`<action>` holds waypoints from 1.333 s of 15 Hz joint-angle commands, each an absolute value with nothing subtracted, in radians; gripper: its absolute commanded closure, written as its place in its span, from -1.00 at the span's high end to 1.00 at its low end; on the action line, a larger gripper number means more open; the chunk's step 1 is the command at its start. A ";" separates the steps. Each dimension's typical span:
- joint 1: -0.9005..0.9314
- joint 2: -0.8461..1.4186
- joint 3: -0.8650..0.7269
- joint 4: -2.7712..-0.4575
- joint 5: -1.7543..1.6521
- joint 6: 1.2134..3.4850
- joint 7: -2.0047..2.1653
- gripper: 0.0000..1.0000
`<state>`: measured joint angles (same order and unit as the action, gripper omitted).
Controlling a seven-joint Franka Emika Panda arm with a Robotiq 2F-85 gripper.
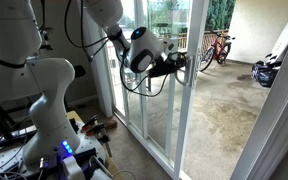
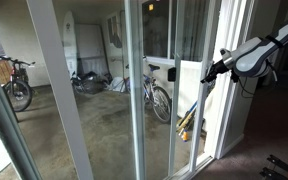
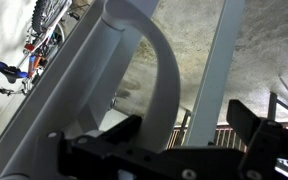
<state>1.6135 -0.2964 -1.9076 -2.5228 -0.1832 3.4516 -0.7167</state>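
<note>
The white door handle (image 3: 166, 72) is fixed on the upright frame of the sliding glass door (image 1: 152, 112). Its long axis runs up and down the frame, and its bow arches out toward the room. The gripper (image 3: 184, 132) is level with it, jaws spread wide and gripping nothing, with the handle just ahead between them. Beyond the glass, a bicycle (image 2: 156, 97) stands on the patio floor (image 2: 94, 132).

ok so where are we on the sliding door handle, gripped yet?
Not yet. Approach looks done: the gripper sits at the door handle in both exterior views. In hand: in the wrist view the fingers straddle the handle, jaws wide open, no contact visible. Left: closing on it. Whether the sliding door is ajar, I cannot tell.
</note>
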 commanded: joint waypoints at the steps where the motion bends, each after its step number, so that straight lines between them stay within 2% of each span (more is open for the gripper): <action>1: 1.725 -0.236 -1.884 -2.475 -0.152 3.464 -0.738 1.00; 13: 1.932 -0.049 -1.993 -2.551 -0.027 3.469 -0.741 1.00; 20: 2.056 0.040 -1.996 -2.590 0.084 3.469 -0.755 1.00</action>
